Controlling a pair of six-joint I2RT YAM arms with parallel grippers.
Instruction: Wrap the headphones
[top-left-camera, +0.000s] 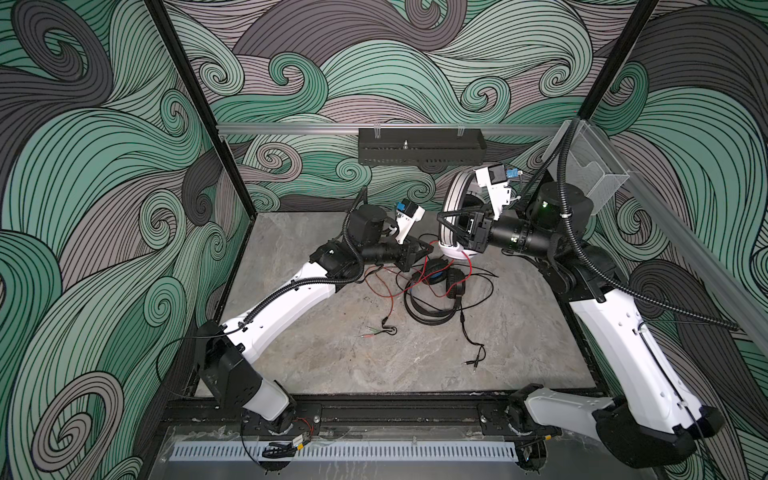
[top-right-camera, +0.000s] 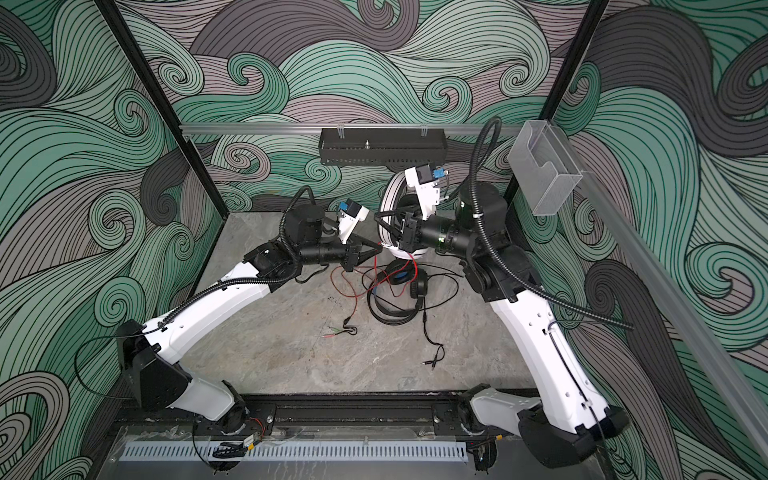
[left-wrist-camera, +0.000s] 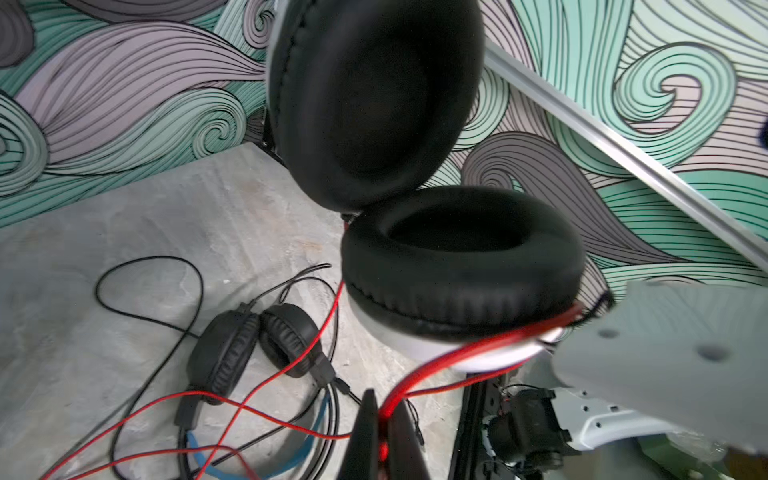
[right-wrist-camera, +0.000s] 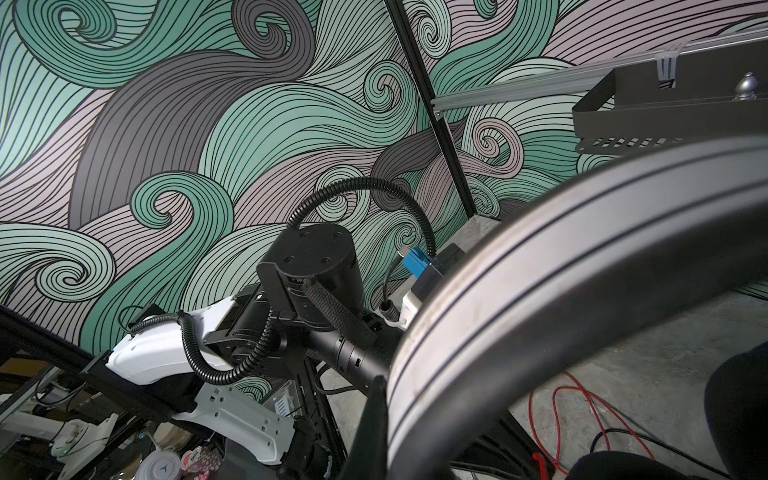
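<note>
- Plugs (top-left-camera: 473, 361) of the black cord (top-left-camera: 462, 322) lie nearest on the table (top-left-camera: 332, 365), and the jack end of the red cord (left-wrist-camera: 498, 337) sits loose a little to their left, clear of both arms.
- Next back, the black headset (top-left-camera: 455, 284) is down flat on the table. Its blue lining shows in the left wrist view, with red and black cords crossing over it.
- The left gripper (left-wrist-camera: 382, 415) is pinched tight on the red cord, which runs from the jaws up to the lower cup.
- And the right gripper (top-left-camera: 441, 218) is clamped on the band of the white headset (top-left-camera: 451, 195), holding it clear of the table with its black ear pads (left-wrist-camera: 457, 266) hanging down.
- Farthest back, a black tray (top-left-camera: 419, 153) hangs on the rail (top-left-camera: 291, 129).
</note>
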